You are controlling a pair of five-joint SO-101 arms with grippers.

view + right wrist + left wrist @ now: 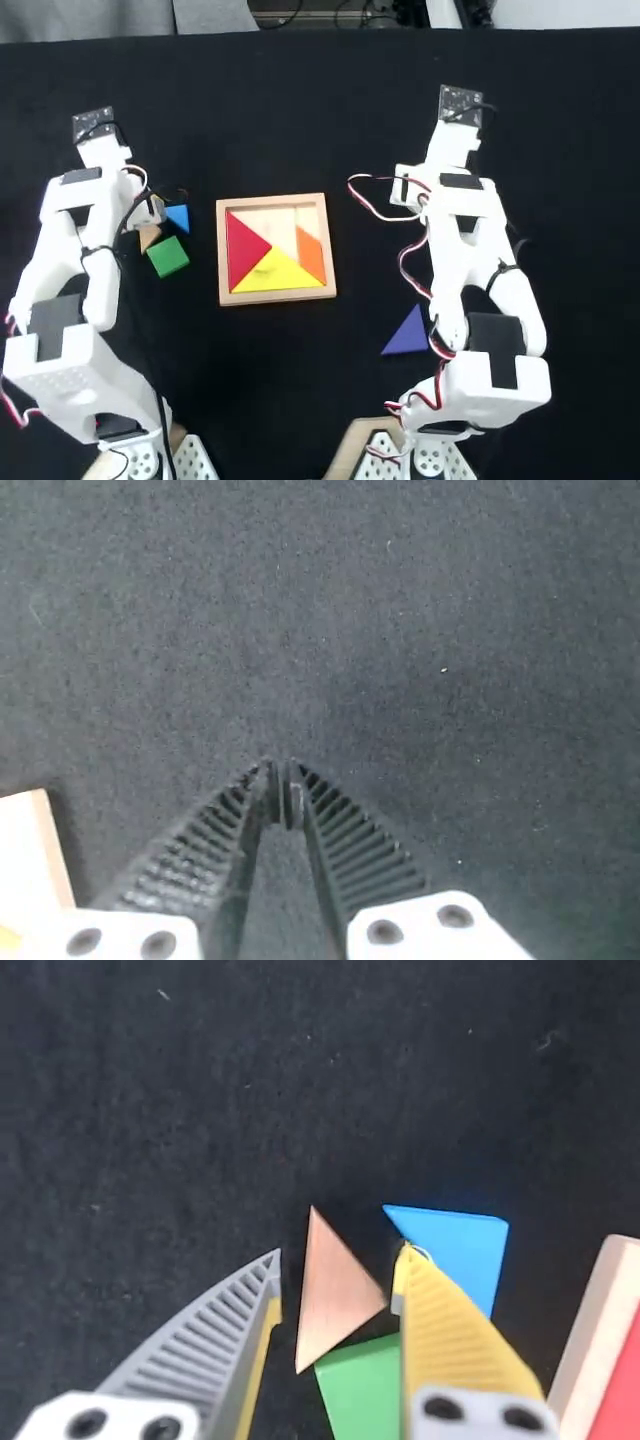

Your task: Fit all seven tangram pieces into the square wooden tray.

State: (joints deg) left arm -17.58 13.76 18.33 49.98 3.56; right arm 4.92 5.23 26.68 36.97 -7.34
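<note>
Left jaws gape astride the tan triangle [335, 1295], at nine o'clock of the tray [222, 250], nearer this arm; right jaws are pressed together, empty.

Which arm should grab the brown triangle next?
Left. The left gripper is open around the brown triangle; the right gripper is shut over black cloth.
</note>
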